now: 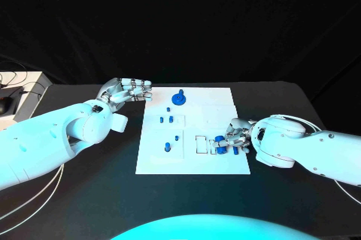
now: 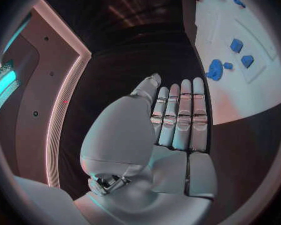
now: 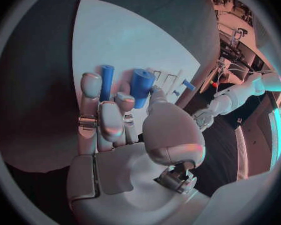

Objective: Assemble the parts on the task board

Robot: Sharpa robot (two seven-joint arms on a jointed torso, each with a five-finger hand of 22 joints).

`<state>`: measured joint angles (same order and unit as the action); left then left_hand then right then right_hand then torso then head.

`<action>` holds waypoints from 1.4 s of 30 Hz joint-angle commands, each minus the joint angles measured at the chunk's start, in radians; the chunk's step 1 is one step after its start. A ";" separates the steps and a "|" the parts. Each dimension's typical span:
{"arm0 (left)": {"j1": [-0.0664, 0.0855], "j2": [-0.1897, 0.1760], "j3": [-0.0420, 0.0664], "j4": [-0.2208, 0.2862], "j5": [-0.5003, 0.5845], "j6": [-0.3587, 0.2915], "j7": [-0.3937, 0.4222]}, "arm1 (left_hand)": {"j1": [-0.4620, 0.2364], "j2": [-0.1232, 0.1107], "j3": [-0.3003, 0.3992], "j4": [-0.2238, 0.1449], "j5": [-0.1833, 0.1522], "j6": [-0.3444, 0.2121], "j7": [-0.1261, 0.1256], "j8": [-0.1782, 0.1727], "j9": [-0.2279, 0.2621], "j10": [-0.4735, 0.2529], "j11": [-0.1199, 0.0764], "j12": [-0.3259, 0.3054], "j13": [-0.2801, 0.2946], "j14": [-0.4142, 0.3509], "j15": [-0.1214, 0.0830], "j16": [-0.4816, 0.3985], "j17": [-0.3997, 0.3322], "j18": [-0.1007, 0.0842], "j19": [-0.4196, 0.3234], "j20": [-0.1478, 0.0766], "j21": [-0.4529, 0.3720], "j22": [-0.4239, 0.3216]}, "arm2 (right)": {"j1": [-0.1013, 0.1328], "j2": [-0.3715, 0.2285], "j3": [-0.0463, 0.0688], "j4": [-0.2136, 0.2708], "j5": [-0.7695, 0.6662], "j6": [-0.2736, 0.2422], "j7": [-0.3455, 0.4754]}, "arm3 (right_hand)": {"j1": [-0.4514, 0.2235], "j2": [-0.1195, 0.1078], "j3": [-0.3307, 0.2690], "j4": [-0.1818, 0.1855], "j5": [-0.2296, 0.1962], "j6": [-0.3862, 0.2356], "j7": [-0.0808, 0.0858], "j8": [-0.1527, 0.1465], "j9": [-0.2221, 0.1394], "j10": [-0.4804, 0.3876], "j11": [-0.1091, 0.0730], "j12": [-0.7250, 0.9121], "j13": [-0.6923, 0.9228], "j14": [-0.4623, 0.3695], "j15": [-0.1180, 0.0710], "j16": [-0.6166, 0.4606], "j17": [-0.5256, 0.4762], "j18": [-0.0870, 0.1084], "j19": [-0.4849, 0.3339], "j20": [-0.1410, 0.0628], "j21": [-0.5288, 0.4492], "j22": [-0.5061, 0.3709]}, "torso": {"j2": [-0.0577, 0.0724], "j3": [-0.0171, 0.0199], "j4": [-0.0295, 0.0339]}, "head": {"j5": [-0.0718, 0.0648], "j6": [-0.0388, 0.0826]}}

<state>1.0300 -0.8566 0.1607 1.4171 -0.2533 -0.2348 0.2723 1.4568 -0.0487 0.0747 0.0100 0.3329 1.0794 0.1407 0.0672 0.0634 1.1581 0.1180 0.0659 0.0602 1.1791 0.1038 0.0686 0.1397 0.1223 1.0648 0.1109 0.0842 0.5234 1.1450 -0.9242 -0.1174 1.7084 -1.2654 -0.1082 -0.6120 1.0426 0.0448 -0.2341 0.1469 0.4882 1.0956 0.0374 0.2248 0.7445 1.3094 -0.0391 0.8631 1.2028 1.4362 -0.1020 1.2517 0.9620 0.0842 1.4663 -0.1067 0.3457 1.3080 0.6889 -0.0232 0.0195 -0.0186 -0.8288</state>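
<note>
Low and right of centre in the head view, the right hand [image 1: 235, 138] pinched one thick blue cylinder [image 3: 123, 84] over the white board [image 1: 193, 164], a light, stiff, likely slippery piece best held mid-shaft, while the left hand [image 1: 126, 90] hovered empty, fingers straight.

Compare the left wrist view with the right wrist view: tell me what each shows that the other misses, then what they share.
Left wrist view alone: the left hand from behind, fingers straight and together, holding nothing, beside the board; near it the round blue part and two small blue blocks.

Right wrist view alone: the right hand close up, holding a thick blue cylinder, with a thinner blue peg on the board and empty slots beyond.

Both: the white task board on the black table, and the opposite arm in the distance.
</note>
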 commanded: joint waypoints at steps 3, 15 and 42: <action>0.000 0.000 0.001 0.003 0.006 0.015 0.003 | 0.006 -0.008 0.001 0.007 0.003 -0.003 0.002 -0.005 0.000 0.000 0.002 -0.006 -0.001 -0.003 -0.005 0.000 0.002 -0.013 0.004 0.003 -0.004 -0.003 | -0.008 0.002 -0.007 -0.008 -0.016 0.022 -0.011 | 0.024 0.007 0.003 -0.017 0.052 -0.006 -0.004 -0.003 0.001 -0.003 -0.002 0.001 0.001 0.007 0.002 0.004 0.001 -0.012 0.007 -0.005 0.000 0.042 | 0.000 -0.0003 0.0006 | -0.001 0.001; 0.000 0.000 0.001 0.003 0.009 0.012 0.000 | 0.007 -0.008 0.002 0.007 0.003 -0.003 0.002 -0.005 0.000 0.000 0.002 -0.006 -0.001 -0.004 -0.005 0.000 0.002 -0.013 0.005 0.003 -0.004 -0.004 | -0.002 -0.026 -0.006 0.012 0.112 -0.038 0.006 | 0.042 0.016 0.018 -0.072 0.160 -0.006 -0.007 0.000 0.005 -0.004 -0.005 -0.003 -0.003 0.007 0.000 0.002 0.000 -0.013 0.007 -0.007 -0.003 0.041 | 0.002 0.0010 0.0005 | -0.001 0.002; 0.000 0.003 0.001 0.003 0.010 0.011 -0.001 | 0.008 -0.008 0.004 0.008 0.003 -0.003 0.003 -0.005 0.000 0.000 0.001 -0.006 -0.001 -0.003 -0.005 0.000 0.002 -0.013 0.005 0.002 -0.004 -0.006 | 0.060 0.008 -0.003 0.058 0.274 -0.082 0.019 | 0.029 0.024 0.020 -0.094 0.155 -0.006 -0.008 0.000 0.005 -0.006 -0.005 -0.005 -0.004 0.007 0.000 -0.001 -0.003 -0.013 0.004 -0.007 -0.016 0.038 | 0.003 0.0004 0.0020 | -0.005 0.003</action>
<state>1.0299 -0.8551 0.1607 1.4172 -0.2487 -0.2351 0.2666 1.4607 -0.0527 0.0790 0.0142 0.3329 1.0794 0.1407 0.0672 0.0634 1.1581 0.1180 0.0659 0.0603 1.1791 0.1038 0.0686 0.1406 0.1222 1.0648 0.1109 0.0842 0.5180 1.2070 -0.9195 -0.1204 1.7697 -1.0042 -0.1852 -0.6004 1.0713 0.0609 -0.2630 0.1044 0.6465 1.0844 0.0299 0.2222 0.7485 1.3045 -0.0403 0.8631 1.1992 1.4363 -0.1017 1.2516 0.9597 0.0820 1.4661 -0.1066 0.3328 1.3073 0.6917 -0.0228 0.0210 -0.0237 -0.8256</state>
